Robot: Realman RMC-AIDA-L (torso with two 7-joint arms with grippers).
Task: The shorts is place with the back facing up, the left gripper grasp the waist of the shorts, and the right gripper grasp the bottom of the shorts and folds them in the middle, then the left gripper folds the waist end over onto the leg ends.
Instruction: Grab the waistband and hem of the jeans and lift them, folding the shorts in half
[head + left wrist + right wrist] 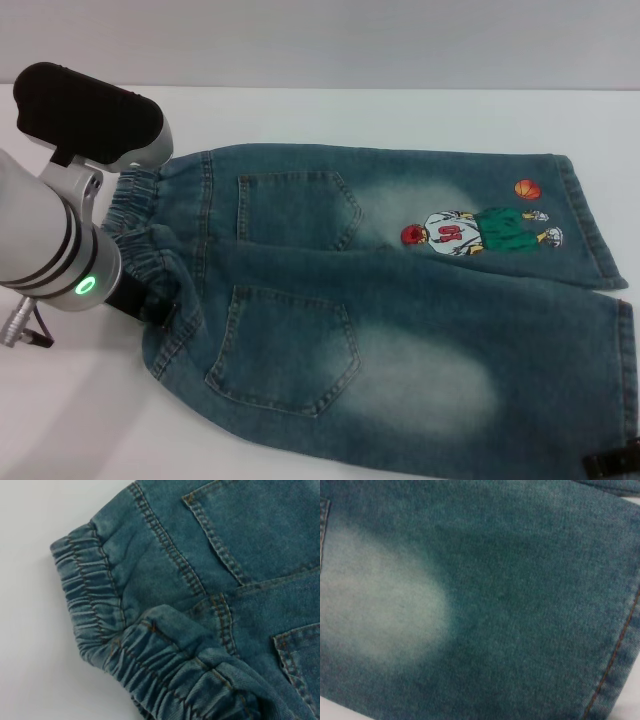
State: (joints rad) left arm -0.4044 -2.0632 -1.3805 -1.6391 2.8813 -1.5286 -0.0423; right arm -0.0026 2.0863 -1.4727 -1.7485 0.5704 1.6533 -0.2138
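shorts: the shorts (400,310) lie flat on the white surface (300,120), back pockets up, not folded yet as far as I can judge

long axis: runs straight across, from the left hand out to the right hand; the elastic waist (135,215) is at the left hand's end, the bottom of the shorts (600,235) at the right hand's

left hand: the left hand (150,300) sits right on the bunched waistband, green-lit arm over it. Looks like it's down in the gathers, but the fingers are buried, though they're pinched on the cloth

right hand: only a black sliver of the right hand (615,462) shows, at the near leg's hem. Spread or clamped? Spread

nearer arm: left is the one at the waist, right has the hems

hidden: both sets of fingers; the near leg's hem corner is cut off
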